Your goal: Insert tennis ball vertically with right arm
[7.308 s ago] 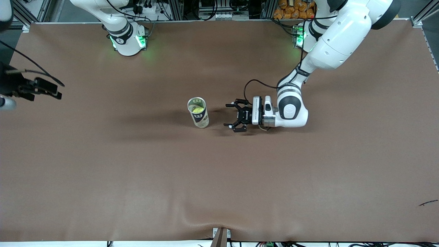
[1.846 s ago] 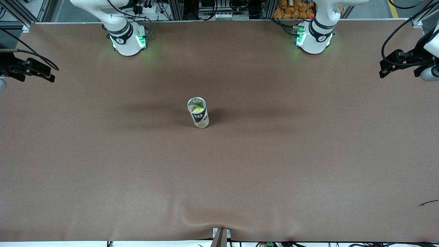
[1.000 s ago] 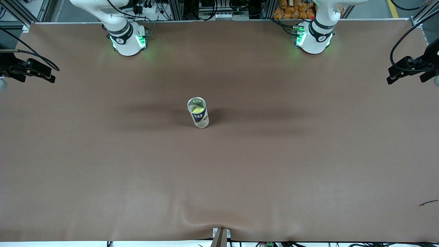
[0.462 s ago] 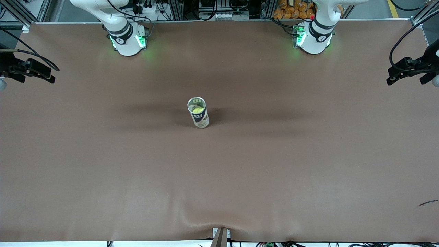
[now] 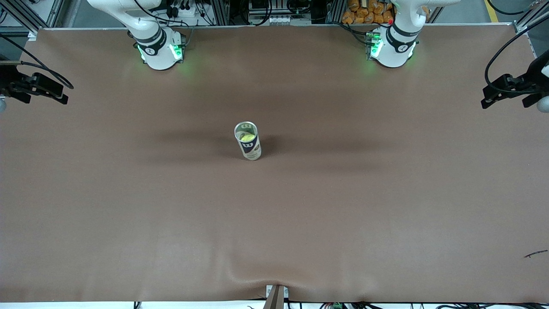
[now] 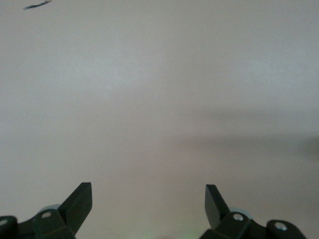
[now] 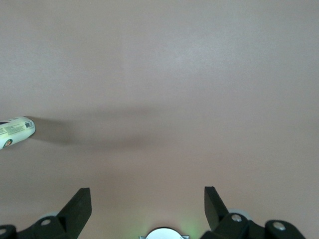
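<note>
R gripper [image 5: 47, 92] hung over the bench edge at the right arm's end, up toward the base-side corner; in the right wrist view its fingers [image 7: 79, 204] were spread w/ nothing between them. Can [image 5: 248, 140] stood upright at mid-bench, about midway btwn the two ends, mouth up, long axis vertical. Tennis ball [image 5: 246, 137] sat inside it, just below the rim, so the insert looked done already. In the right wrist view the can [image 7: 16, 132] showed only at the frame's margin, well apart from the fingers. L gripper [image 5: 493, 92] hung over the edge at the left arm's end, fingers [image 6: 79, 201] also spread and empty; can not in its wrist view. R gripper was nearer the can; both well apart from it. Judgement: any further drop would need the R gripper to come in toward mid-bench and then descend straight down the can's axis. Both arms looked parked.
</note>
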`<action>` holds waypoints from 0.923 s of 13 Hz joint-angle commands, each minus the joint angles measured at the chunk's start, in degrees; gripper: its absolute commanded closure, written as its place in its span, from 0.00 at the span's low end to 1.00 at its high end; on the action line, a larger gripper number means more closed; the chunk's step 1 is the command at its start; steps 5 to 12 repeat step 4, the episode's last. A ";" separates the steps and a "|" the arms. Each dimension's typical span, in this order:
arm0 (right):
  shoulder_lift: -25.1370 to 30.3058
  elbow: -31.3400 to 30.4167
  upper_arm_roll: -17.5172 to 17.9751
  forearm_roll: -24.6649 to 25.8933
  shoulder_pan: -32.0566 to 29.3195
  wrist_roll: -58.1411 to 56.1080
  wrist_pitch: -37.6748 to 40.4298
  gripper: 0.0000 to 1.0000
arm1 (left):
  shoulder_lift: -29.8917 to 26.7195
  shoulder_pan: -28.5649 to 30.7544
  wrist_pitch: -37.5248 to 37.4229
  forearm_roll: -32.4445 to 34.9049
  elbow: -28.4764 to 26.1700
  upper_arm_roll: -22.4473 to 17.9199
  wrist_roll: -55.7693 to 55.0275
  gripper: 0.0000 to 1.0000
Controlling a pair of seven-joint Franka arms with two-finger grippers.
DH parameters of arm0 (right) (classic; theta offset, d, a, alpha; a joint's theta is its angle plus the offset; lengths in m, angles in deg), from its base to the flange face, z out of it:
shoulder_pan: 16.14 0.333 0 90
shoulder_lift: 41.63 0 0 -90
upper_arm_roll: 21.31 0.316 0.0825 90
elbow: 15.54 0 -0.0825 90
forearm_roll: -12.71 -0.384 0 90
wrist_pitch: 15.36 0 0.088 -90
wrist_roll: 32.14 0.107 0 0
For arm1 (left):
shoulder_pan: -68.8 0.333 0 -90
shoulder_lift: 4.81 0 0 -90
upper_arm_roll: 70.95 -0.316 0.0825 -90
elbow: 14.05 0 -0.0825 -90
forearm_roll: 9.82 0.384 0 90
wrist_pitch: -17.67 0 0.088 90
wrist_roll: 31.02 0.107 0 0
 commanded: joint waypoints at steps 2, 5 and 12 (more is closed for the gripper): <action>-0.38 1.03 -0.07 -0.01 0.23 0.98 0.23 0.00 | -0.04 0.46 -2.69 -2.80 0.23 0.15 0.51 0.00; -0.38 1.03 -0.07 -0.10 0.23 0.98 0.23 0.00 | -0.04 0.37 -3.05 -2.71 0.23 0.24 0.51 0.00; -0.38 1.03 -0.07 -0.10 0.23 0.98 0.23 0.00 | -0.04 0.37 -3.05 -2.71 0.23 0.24 0.51 0.00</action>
